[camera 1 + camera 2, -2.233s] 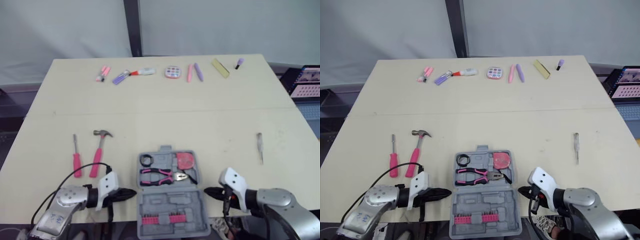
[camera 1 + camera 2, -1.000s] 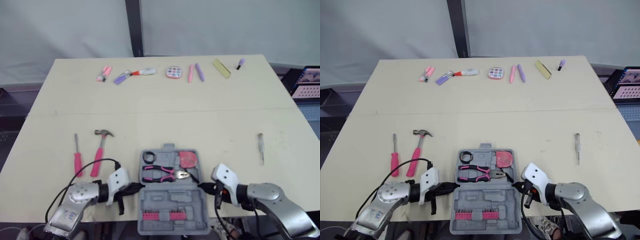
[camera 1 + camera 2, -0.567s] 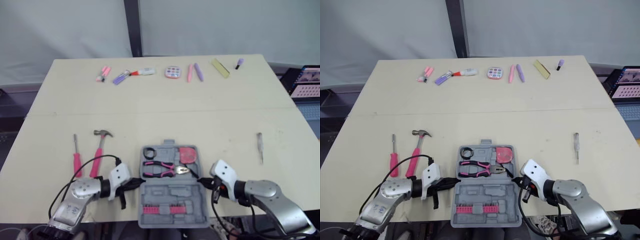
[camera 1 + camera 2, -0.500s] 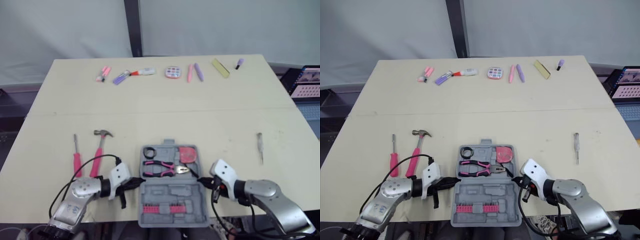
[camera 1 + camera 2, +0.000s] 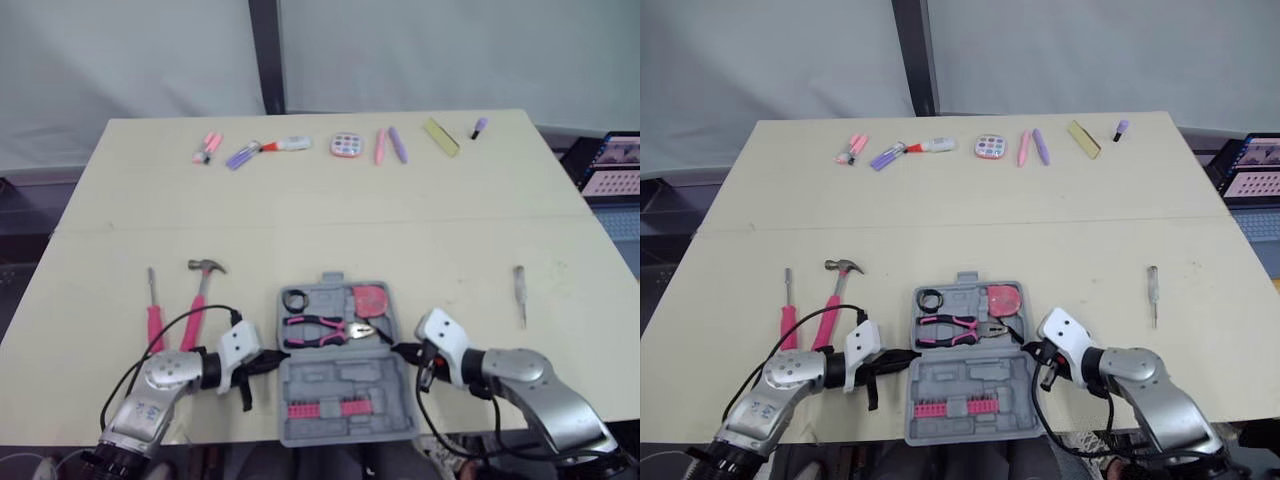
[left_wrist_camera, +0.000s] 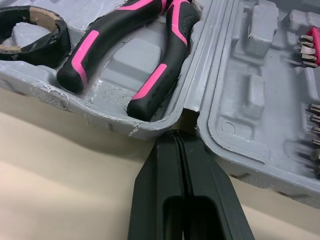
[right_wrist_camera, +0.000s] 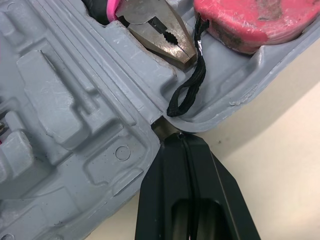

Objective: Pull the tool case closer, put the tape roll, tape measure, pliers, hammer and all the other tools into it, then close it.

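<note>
Left wrist view shows the left gripper (image 6: pixel 176 136) pressed together at one hinge (image 6: pixel 189 114) end of the open tool case (image 5: pixel 345 376), the right gripper (image 7: pixel 178 138) likewise at the opposite end, with the case at the near edge of the table (image 5: pixel 320 220); we push both sides evenly to avoid twist or overhang.

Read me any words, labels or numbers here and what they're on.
None can be read.
The tape measure bears only worn smudges.
The tool case shows moulded shapes, no lettering.
The screen at the far right is too small to read.
</note>
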